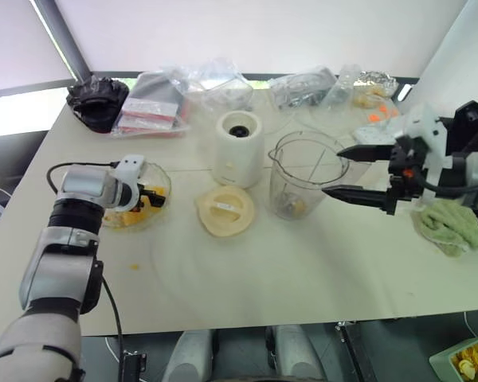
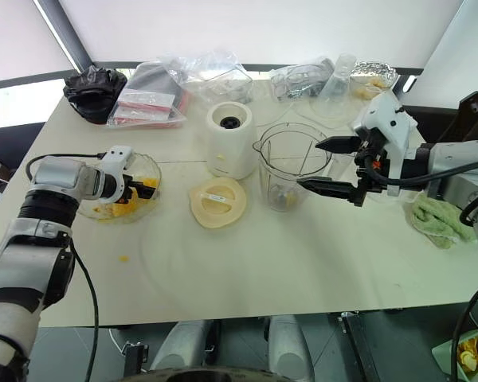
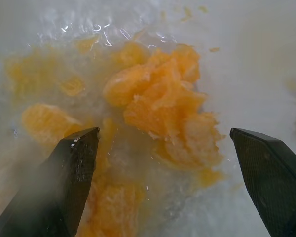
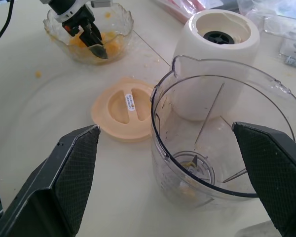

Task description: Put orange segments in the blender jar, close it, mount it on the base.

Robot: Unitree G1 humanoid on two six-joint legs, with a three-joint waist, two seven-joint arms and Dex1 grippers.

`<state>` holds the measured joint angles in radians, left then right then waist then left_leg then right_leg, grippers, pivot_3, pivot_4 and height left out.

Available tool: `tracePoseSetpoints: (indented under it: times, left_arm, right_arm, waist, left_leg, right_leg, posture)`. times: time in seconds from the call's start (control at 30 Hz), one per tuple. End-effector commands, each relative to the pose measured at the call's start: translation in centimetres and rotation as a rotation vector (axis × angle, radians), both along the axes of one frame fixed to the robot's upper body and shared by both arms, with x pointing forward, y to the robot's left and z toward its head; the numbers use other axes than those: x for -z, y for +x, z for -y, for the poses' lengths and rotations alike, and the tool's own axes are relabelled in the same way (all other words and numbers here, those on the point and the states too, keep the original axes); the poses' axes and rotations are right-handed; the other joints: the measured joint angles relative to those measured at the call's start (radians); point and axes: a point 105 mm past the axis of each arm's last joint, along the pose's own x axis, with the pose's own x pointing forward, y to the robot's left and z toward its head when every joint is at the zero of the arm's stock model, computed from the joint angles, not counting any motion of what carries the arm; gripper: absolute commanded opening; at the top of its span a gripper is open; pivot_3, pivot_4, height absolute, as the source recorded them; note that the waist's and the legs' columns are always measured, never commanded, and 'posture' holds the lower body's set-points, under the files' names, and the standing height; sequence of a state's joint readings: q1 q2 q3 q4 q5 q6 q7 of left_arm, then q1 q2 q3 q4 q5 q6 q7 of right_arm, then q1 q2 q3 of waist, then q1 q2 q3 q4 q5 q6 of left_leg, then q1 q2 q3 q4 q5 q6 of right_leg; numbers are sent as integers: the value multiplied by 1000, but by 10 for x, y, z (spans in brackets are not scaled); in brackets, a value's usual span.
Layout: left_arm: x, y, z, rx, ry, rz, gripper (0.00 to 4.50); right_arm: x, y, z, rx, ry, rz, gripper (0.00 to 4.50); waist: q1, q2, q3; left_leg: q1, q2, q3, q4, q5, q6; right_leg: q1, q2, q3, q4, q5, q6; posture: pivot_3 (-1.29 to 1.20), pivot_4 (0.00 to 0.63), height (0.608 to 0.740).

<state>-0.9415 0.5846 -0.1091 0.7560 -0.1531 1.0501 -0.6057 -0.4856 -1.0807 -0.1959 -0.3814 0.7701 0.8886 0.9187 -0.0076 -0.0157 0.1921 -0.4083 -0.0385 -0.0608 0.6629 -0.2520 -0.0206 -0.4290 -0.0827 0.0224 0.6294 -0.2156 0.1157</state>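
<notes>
Left gripper (image 3: 160,185): my fingers spread, empty, over the orange segments (image 3: 163,106).
Right gripper (image 4: 172,170): my fingers apart before the blender jar (image 4: 222,143), one segment near its blade.

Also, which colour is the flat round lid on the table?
Cream-yellow lid, clearest in the right wrist view.

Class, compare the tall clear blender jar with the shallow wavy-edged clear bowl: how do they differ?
The tall clear blender jar is deep and smooth-rimmed; the shallow wavy-edged clear bowl is low and scalloped. The jar holds a blade and little fruit; the bowl holds a heap of orange segments. Both are transparent and stand upright on the table.
</notes>
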Motion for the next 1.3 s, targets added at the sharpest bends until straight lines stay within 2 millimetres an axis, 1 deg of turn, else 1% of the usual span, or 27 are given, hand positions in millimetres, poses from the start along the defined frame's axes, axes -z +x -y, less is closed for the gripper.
tracePoseSetpoints:
  times: [0.03, 0.17, 0.33, 0.4, 0.47, 0.5, 0.53, 0.57, 0.63, 0.67, 0.7, 0.87, 0.93, 1.13, 1.23, 1.3]
  left_arm:
    - [-7, 11, 0, 15, 27, 51, 4398]
    - [2, 17, 2, 10, 30, 60, 4398]
    - [10, 17, 7, 19, 15, 39, 4398]
    - [12, 16, 9, 29, 8, 27, 3859]
    - [13, 15, 10, 35, 7, 19, 3130]
    - [14, 14, 10, 40, 6, 13, 2670]
    - [14, 13, 10, 45, 7, 6, 2023]
    - [15, 13, 10, 48, 8, 1, 1631]
    - [15, 12, 10, 51, 7, -4, 621]
    - [16, 11, 10, 52, 7, -7, 185]
    - [16, 10, 8, 52, 9, -13, 30]
    - [17, 7, 4, 46, 9, -19, 30]
    - [12, 10, 2, 38, 4, 6, 30]
    - [-28, 18, -4, 23, -53, 178, 30]
    - [-43, 13, -6, 7, -107, 239, 30]
    - [-53, 7, -8, -11, -141, 291, 30]
  right_arm:
    - [-12, -5, 0, -3, 8, 54, 4500]
    - [-12, -5, 1, 7, 9, 60, 4500]
    - [-13, -6, 3, 17, 6, 65, 4500]
    - [-13, -7, 4, 19, 5, 66, 4500]
    - [-13, -7, 4, 21, 5, 66, 4500]
    - [-13, -7, 4, 22, 5, 67, 4500]
    - [-13, -7, 4, 22, 6, 67, 4500]
    - [-12, -7, 4, 23, 6, 67, 4500]
    - [-12, -7, 4, 23, 6, 66, 4500]
    - [-12, -7, 4, 23, 7, 66, 4500]
    - [-11, -7, 4, 23, 7, 66, 4500]
    - [-10, -5, 2, 17, 9, 64, 4500]
    - [-10, -5, 1, 15, 10, 64, 4500]
    - [-9, -4, 1, 11, 9, 63, 4500]
    - [-8, -4, 0, 9, 9, 61, 4500]
    - [-8, -3, 0, 2, 9, 58, 4500]
  waist:
    - [0, 0, 0]
    - [3, 0, 0]
    - [21, 1, -1]
    - [21, 1, -1]
    - [21, 1, -1]
    - [21, 1, -1]
    - [20, 1, -1]
    - [19, 1, -1]
    - [18, 1, -1]
    - [18, 1, -1]
    - [18, 1, -1]
    - [17, 1, -1]
    - [17, 1, -1]
    - [13, 0, 0]
    - [13, 0, 0]
    - [13, 0, 0]
  left_leg:
    - [0, 0, 0, 0, 0, 0]
    - [0, 0, 0, 0, 0, 0]
    - [1, -1, 0, 0, 0, 0]
    - [1, -1, 0, 1, 0, 0]
    - [1, -1, 0, 1, 0, 0]
    - [1, -1, 0, 1, 0, 0]
    - [1, -1, 0, 1, 0, 0]
    - [1, -1, 0, 1, 0, 0]
    - [1, -1, 0, 1, 0, 0]
    - [1, -1, 0, 1, 0, 0]
    - [1, -1, 0, 1, 0, 0]
    - [1, -1, 0, 1, 0, 0]
    - [1, -1, 0, 1, 0, 0]
    - [0, 0, 0, 1, 0, 0]
    - [0, 1, -1, 0, 0, 0]
    - [0, 1, -2, 0, 0, 0]
  right_leg:
    - [0, 0, 0, 0, 0, 0]
    - [0, 0, 0, 0, 0, 0]
    - [1, 0, 0, 0, 0, 0]
    - [2, 0, 0, 0, 0, 0]
    - [2, 0, 0, 0, 0, 0]
    - [2, 0, 0, 0, 0, 0]
    - [2, 0, 0, 0, 0, 0]
    - [2, 0, 0, 0, 0, 0]
    - [2, 0, 0, 0, 0, 0]
    - [2, 0, 0, 0, 0, 0]
    - [2, 0, 0, 0, 0, 0]
    - [2, 0, 0, 0, 0, 0]
    - [2, 0, 0, 0, 0, 0]
    - [1, 0, 0, 0, 0, 0]
    - [0, 0, 0, 0, 0, 0]
    - [0, 0, 0, 0, 0, 0]
  posture:
    - [0, 150, 740]
    - [0, 150, 740]
    - [0, 150, 740]
    - [0, 150, 740]
    - [0, 150, 740]
    - [0, 150, 740]
    - [0, 150, 740]
    - [0, 150, 740]
    - [0, 150, 740]
    - [0, 150, 740]
    - [0, 150, 740]
    - [0, 150, 740]
    - [0, 150, 740]
    - [0, 150, 740]
    - [0, 150, 740]
    - [0, 150, 740]
